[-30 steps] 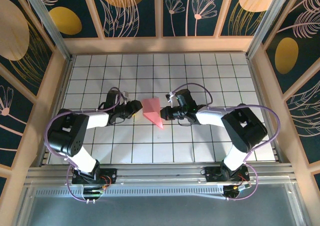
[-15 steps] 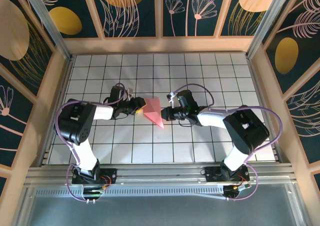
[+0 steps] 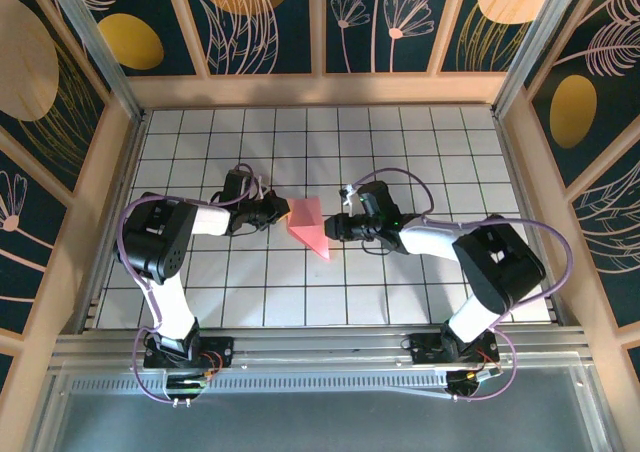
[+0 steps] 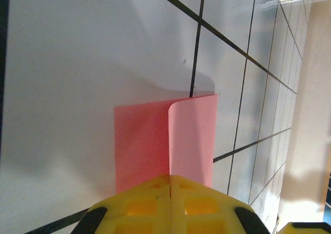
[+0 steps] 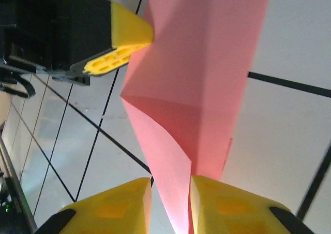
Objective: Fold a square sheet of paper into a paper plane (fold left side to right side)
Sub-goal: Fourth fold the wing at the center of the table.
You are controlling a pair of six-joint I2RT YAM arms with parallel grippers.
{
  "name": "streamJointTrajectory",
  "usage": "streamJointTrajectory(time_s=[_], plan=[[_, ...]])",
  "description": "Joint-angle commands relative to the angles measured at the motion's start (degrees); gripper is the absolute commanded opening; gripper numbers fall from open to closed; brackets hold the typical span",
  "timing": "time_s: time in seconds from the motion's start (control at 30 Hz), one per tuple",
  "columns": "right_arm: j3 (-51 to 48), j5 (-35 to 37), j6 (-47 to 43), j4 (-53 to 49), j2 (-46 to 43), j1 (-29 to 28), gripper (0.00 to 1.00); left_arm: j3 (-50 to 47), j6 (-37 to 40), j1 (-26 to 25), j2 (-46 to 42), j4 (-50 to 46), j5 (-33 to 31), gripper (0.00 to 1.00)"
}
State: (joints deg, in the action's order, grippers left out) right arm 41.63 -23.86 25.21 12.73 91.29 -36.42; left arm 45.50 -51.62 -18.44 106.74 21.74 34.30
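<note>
Top external view: the pink-red paper (image 3: 305, 222) lies near the middle of the white tiled table (image 3: 400, 152). It is folded into a pointed wedge, with the broad end towards the far wall and the tip aimed at the near edge and a little to the right. The two arms reach in from either side. The left gripper (image 3: 283, 212) is against the paper's left edge near the broad end, and the right gripper (image 3: 335, 227) is against its right edge, lower down towards the tip. From the left wrist camera, the left gripper (image 4: 169, 178) has its yellow fingers pressed together with no gap at the seam. The edge of a raised flap of the paper (image 4: 142, 141) runs straight into that seam, so it appears to be pinching the paper, though the contact itself is hidden under the fingertips. From the right wrist camera, the right gripper (image 5: 170, 182) is partly open, with a clear gap between its yellow fingers (image 5: 111, 205). A curled flap of the paper (image 5: 196, 78) stands up through that gap, close against the right-hand finger and not clamped. Beyond it, the left gripper's (image 5: 145, 34) closed tip meets the paper's far corner, and creases cross the sheet.
</note>
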Motion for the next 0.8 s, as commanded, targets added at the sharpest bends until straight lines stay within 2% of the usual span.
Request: streamJointTrajectory(time_s=[0.0,0.07,0.17,0.3,0.4,0.53,0.7,0.77], plan=[[3.03,11.69,-2.68,-10.02,-5.05,-1.12,0.37,-2.16,-2.57,-1.38,-3.43,1.42,-0.72,0.0],[5.13,19.68,-4.22,-16.33,-7.05,-3.38,0.43,-3.42,-3.86,-2.31,-5.31,1.6,-2.23,0.0],[8.95,29.01,-5.17,-24.2,-8.11,-8.22,0.47,-4.48,-5.14,-3.09,-7.52,1.11,-4.05,0.0],[14.0,41.58,-3.06,-32.18,-5.35,-17.12,0.51,-4.54,-4.66,-3.63,-10.03,-1.06,-5.99,0.0],[17.16,48.1,0.28,-35.89,-1.47,-22.74,0.54,-4.42,-4.9,-3.97,-10.19,-1.19,-5.75,0.0],[20.73,53.43,3.29,-38.69,4.24,-27.66,0.58,-4.2,-5.01,-4.46,-10.13,-1.22,-5.82,0.0],[24.72,56.63,4.71,-41.45,11.57,-30.05,0.49,-4.18,-4.8,-4.59,-9.71,-1.49,-5.82,0.0],[25.67,58.18,4.89,-42.3,13.42,-30.66,0.49,-4.24,-4.74,-4.68,-9.75,-1.44,-5.91,0.0]])
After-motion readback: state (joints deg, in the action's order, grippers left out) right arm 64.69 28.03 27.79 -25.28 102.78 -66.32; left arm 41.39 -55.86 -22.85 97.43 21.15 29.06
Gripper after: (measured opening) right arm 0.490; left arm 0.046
